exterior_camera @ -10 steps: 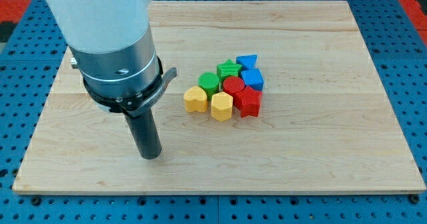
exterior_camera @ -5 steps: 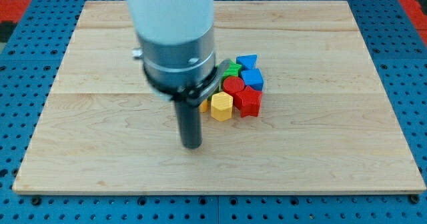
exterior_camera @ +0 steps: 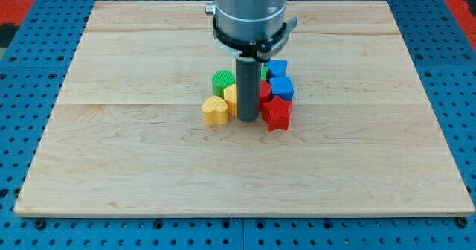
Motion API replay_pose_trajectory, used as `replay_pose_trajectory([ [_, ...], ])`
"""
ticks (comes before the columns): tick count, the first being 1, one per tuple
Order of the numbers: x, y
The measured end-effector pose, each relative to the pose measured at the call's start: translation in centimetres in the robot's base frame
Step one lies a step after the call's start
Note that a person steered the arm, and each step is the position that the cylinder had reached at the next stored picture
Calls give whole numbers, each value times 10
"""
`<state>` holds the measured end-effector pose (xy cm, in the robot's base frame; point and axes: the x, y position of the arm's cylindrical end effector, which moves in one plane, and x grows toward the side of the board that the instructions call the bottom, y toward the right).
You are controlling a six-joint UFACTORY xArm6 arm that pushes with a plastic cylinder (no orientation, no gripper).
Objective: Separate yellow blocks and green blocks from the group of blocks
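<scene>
My tip (exterior_camera: 247, 118) stands in the block cluster at the board's middle, between the yellow blocks on its left and the red blocks on its right. A yellow heart block (exterior_camera: 215, 111) lies at the cluster's lower left. A second yellow block (exterior_camera: 230, 97) shows partly behind the rod. A green round block (exterior_camera: 222, 80) sits above them. Another green block (exterior_camera: 265, 71) peeks out right of the rod. A red star block (exterior_camera: 276, 114) and a partly hidden red block (exterior_camera: 265, 92) lie right of the tip. Two blue blocks (exterior_camera: 280, 87) (exterior_camera: 277, 68) are at the right.
The wooden board (exterior_camera: 134, 161) lies on a blue pegboard (exterior_camera: 22, 71). The arm's grey body (exterior_camera: 249, 15) hangs over the board's top middle and hides part of the cluster.
My tip has moved right and up from the board's left into the cluster. The yellow heart, the other yellow block and the green round block have shifted left, apart from the red and blue blocks.
</scene>
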<state>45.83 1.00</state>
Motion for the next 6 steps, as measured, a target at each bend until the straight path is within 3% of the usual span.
replay_pose_trajectory([
  [3, -103, -9],
  [4, -94, 23],
  [6, -115, 89],
])
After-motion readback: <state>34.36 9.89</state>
